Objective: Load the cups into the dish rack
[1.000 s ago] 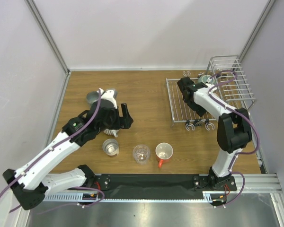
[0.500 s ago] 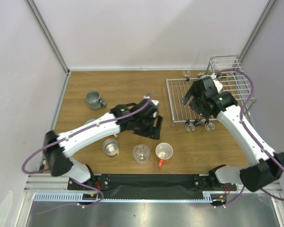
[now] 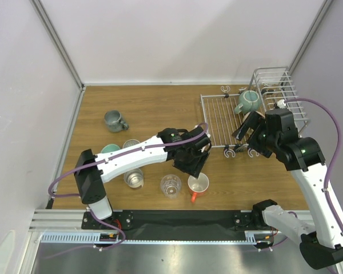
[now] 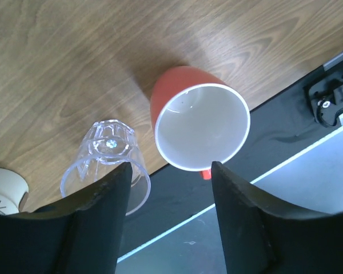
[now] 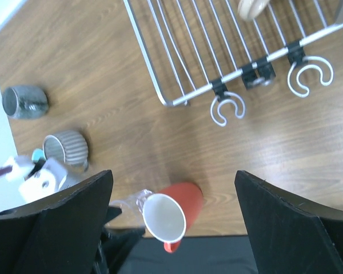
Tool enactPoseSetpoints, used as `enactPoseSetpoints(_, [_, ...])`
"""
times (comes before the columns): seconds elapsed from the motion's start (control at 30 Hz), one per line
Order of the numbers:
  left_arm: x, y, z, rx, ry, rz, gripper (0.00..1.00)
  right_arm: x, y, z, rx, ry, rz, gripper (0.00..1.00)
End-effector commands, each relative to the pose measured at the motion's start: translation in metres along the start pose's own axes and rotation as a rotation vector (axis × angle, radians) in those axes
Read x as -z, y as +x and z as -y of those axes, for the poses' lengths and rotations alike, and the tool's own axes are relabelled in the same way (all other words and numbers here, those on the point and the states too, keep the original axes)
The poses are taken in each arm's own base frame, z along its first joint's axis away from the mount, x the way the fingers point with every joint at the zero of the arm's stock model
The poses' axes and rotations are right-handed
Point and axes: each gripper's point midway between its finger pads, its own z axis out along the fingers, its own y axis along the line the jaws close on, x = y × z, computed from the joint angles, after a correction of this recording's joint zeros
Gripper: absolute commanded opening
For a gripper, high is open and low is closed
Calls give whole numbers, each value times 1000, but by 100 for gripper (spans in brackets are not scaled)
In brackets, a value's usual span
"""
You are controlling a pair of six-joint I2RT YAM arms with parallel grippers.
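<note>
Now the left arm (image 3: 131,157) has swung across the surface (image 3: 160,108), away from the grey-blue mug (image 3: 115,120), and its jaws hang over the orange mug (image 3: 198,183). The right arm (image 3: 297,154) has pulled back from the dish rack (image 3: 214,123). A green-grey mug (image 3: 247,101) now sits on the rack where that arm was.

The left jaws are partly open and hold nothing. The orange mug stands upright right under them, white inside. The clear glass (image 3: 171,185) is just beside the mug, off to one side of the jaws. The steel cup (image 3: 134,178) is a bit past the glass.

The right jaws are wide open and hold nothing too. The rack lies just in front of them, and a beige mug (image 5: 252,7) rests on its wires.

It looks like the step now is picking up the orange mug. Next, the left jaws should come down and get one jaw on each side of the mug's wall. Then they squeeze, lift, and carry the mug over to the rack. They need to go gently, because the glass is so near it could get bumped.
</note>
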Motion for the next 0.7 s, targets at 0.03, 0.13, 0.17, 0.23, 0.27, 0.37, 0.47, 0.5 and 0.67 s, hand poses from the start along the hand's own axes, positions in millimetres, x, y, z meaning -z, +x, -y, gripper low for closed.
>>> enactPoseSetpoints(0.03, [-11,0,1,-67,6,-9,60,3,12,1,16,-18,-49,95])
enactPoseSetpoints(0.13, [-22,-4,-5,-88,-30,5,58,6,13,0,15,-30,-54,95])
enactPoseSetpoints(0.17, [-24,-4,-5,-90,-30,6,58,6,13,0,12,-31,-54,95])
enactPoseSetpoints(0.23, [-32,-3,-4,-105,-23,2,57,8,15,0,10,-32,-61,95])
enactPoseSetpoints(0.27, [-35,-4,-4,-108,-20,2,56,9,15,1,5,-33,-57,95])
enactPoseSetpoints(0.37, [-48,-3,-5,-128,-23,-10,49,13,15,1,6,-39,-55,95])
enactPoseSetpoints(0.47, [-57,-5,-4,-147,-27,-8,43,17,15,1,15,-43,-52,95])
enactPoseSetpoints(0.5, [-59,-5,-4,-150,-25,-8,43,18,14,1,18,-41,-50,95])
enactPoseSetpoints(0.67, [-70,-6,-7,-167,-36,-9,28,24,13,0,30,-44,-54,95])
